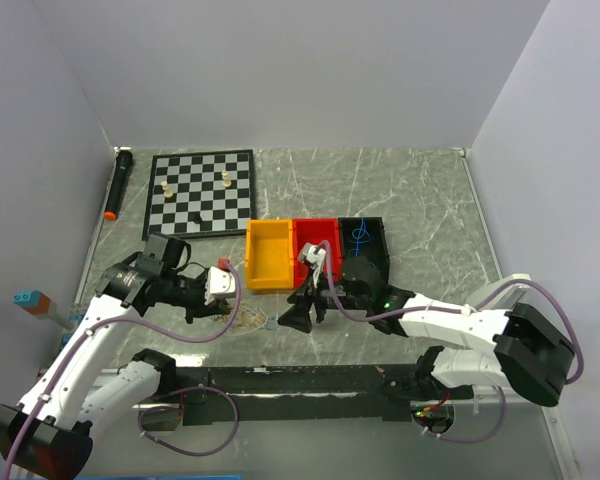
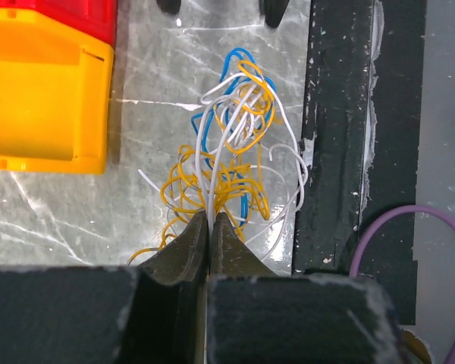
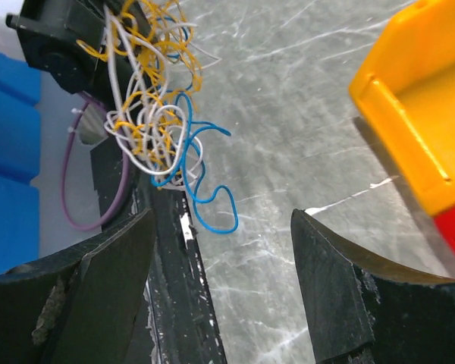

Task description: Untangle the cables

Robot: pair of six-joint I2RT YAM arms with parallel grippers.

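Note:
The cables are a tangle [image 2: 229, 144] of thin white, blue and yellow wires hanging from my left gripper above the marble table. It also shows in the top view [image 1: 250, 318] and in the right wrist view [image 3: 153, 114]. My left gripper [image 2: 211, 216] is shut on a white wire at the near end of the tangle; in the top view the left gripper [image 1: 223, 312] sits just left of the tangle. My right gripper [image 3: 222, 220] is open and empty, just right of the tangle in the top view [image 1: 298, 318]. A loose blue loop [image 3: 212, 205] points toward it.
A yellow bin [image 1: 268, 254], a red bin [image 1: 315, 240] and a black bin [image 1: 365, 243] holding a blue wire stand in a row behind the grippers. A chessboard [image 1: 200, 190] with pieces and a black marker [image 1: 117, 183] lie at the back left. The black base rail [image 2: 337, 136] borders the table.

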